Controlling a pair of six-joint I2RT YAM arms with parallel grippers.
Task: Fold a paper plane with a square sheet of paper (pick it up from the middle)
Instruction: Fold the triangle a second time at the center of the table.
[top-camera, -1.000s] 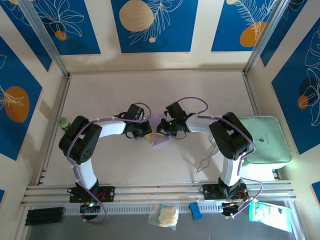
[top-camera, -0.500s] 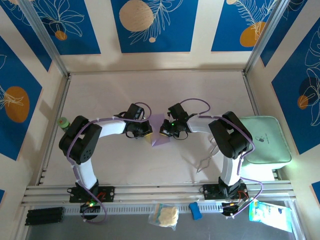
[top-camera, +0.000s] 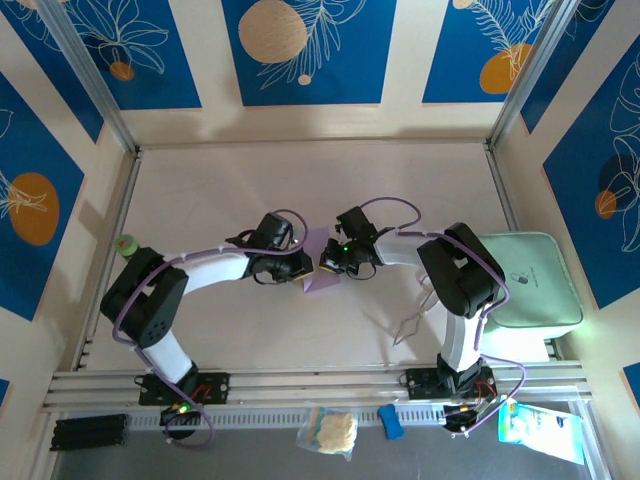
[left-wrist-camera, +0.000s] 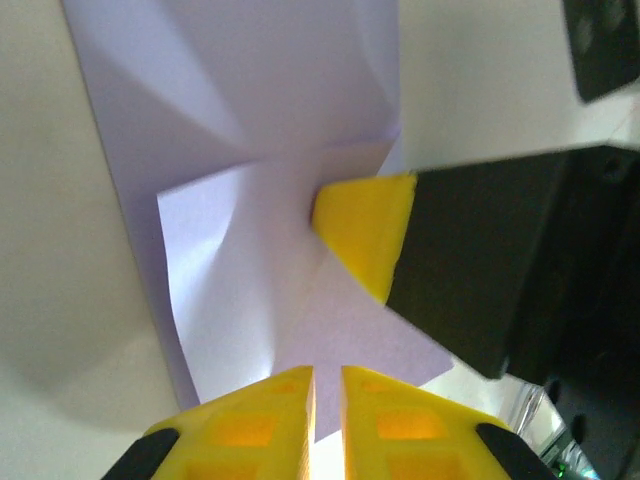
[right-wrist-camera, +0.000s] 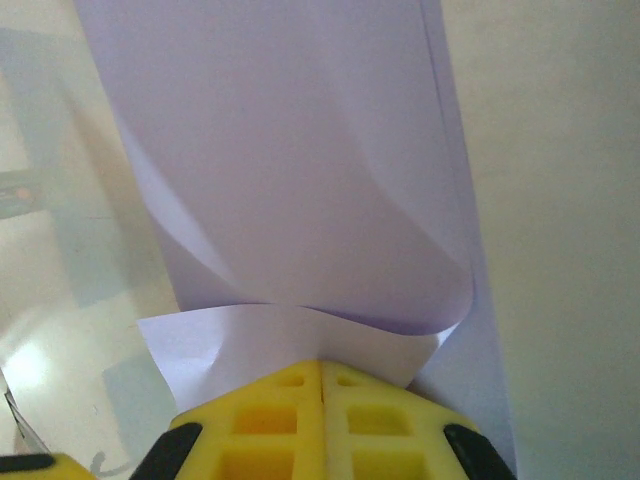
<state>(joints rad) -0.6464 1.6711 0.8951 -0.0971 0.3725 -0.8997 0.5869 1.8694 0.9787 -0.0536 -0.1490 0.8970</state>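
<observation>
The square sheet of paper (top-camera: 322, 281), lavender and partly folded with creases, lies mid-table between my two grippers. My right gripper (top-camera: 326, 263) is shut on it: in the right wrist view the yellow fingertips (right-wrist-camera: 321, 362) meet on a curled flap of the sheet (right-wrist-camera: 290, 180). My left gripper (top-camera: 298, 268) faces it from the left. In the left wrist view its jaws (left-wrist-camera: 327, 372) stand a narrow gap apart, with a corner of the paper (left-wrist-camera: 250, 250) reaching into the gap. The right gripper's yellow finger (left-wrist-camera: 365, 230) presses on the sheet just ahead.
A mint-green tray (top-camera: 525, 280) sits at the right edge beside the right arm. Metal tongs (top-camera: 413, 316) lie near the right arm's base. A green-capped bottle (top-camera: 125, 243) stands at the left wall. Small packets (top-camera: 328, 430) lie below the front rail.
My left arm has stretched higher and further right toward the paper, and its jaws have parted slightly. The right gripper stays shut on the sheet, shifted a little right.
</observation>
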